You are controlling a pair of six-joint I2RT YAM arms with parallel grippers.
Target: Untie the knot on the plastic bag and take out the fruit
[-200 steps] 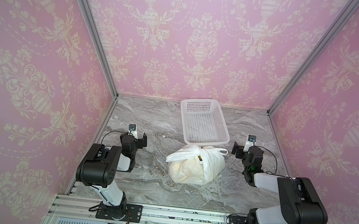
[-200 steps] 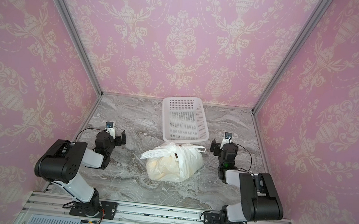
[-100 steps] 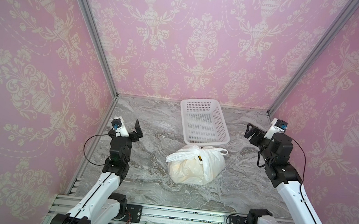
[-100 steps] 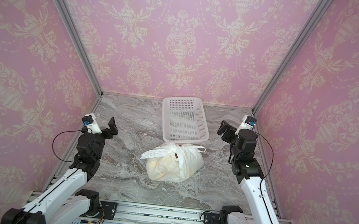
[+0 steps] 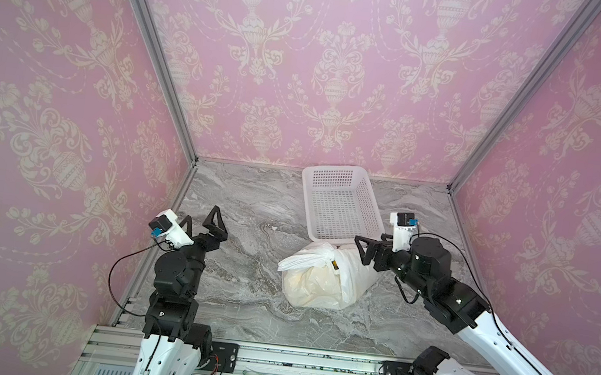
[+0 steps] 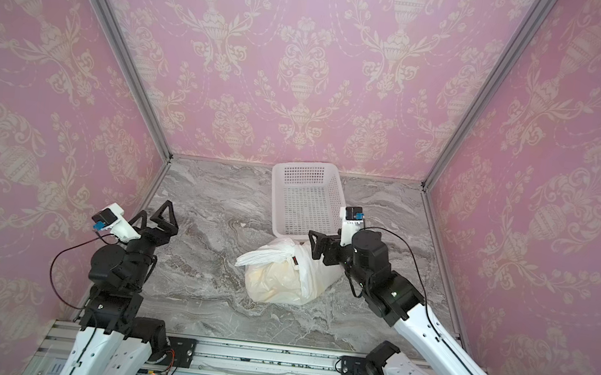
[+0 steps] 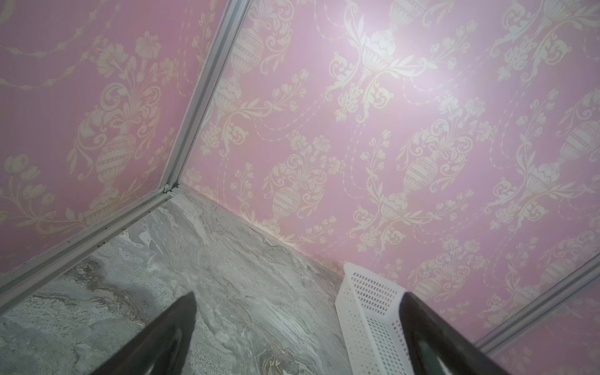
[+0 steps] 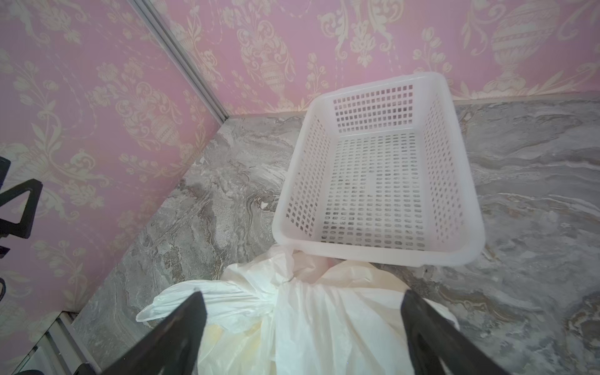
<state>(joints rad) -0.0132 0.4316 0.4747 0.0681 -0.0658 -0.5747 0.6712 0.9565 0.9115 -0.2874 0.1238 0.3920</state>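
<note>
tied bag on the marble, right arm poised over it

the plastic bag (image 5: 323, 279) lies on the grey marble table (image 5: 250, 206), right against the near end of the white basket (image 5: 332, 169). its knot (image 8: 271, 303) is tied, and the fruit (image 5: 309, 285) is only a yellow blur through the film. the right gripper (image 8: 303, 297) hovers just over the bag's basket-side end, jaws spread wide, gripping nothing. the left gripper (image 5: 202, 216) hangs well off to the left, jaws released too, empty.
</note>
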